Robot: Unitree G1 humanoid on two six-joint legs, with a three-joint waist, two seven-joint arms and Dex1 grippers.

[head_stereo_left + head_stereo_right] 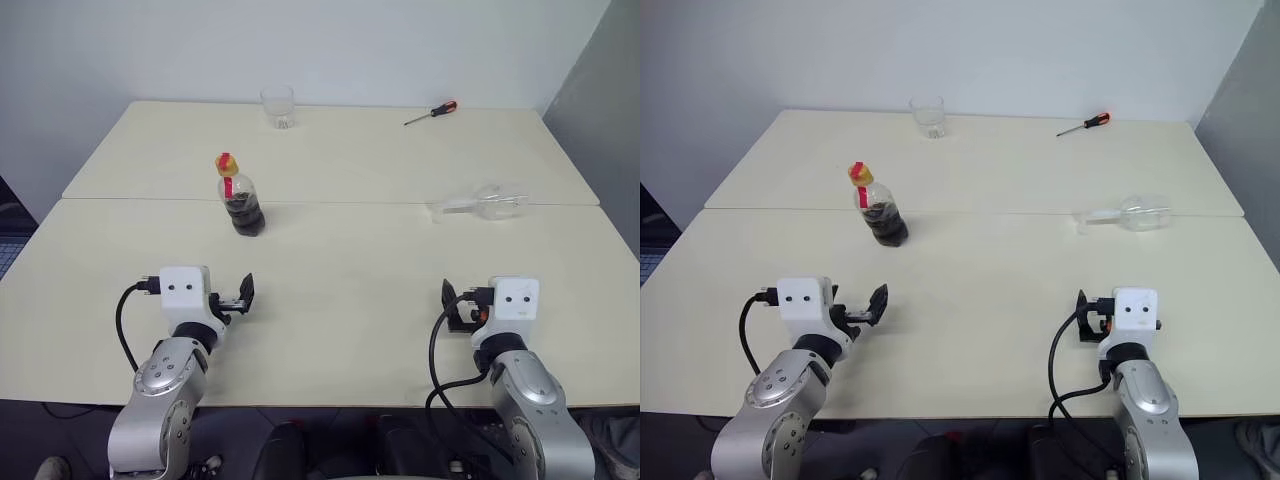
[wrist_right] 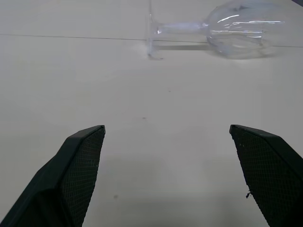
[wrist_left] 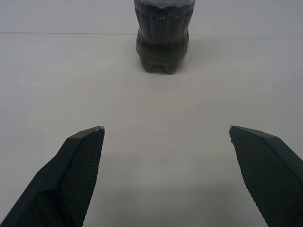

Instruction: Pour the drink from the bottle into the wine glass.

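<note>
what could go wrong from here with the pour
1. The wine glass lies on its side on the table; it must be stood up first, and being round it may roll away when nudged.
2. The bottle still wears its cap; tipping it now pours nothing.
3. A clear tumbler at the far edge could be mistaken for the target.

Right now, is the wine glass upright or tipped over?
Tipped over: the wine glass lies on its side on the table, stem level and foot on edge.
</note>
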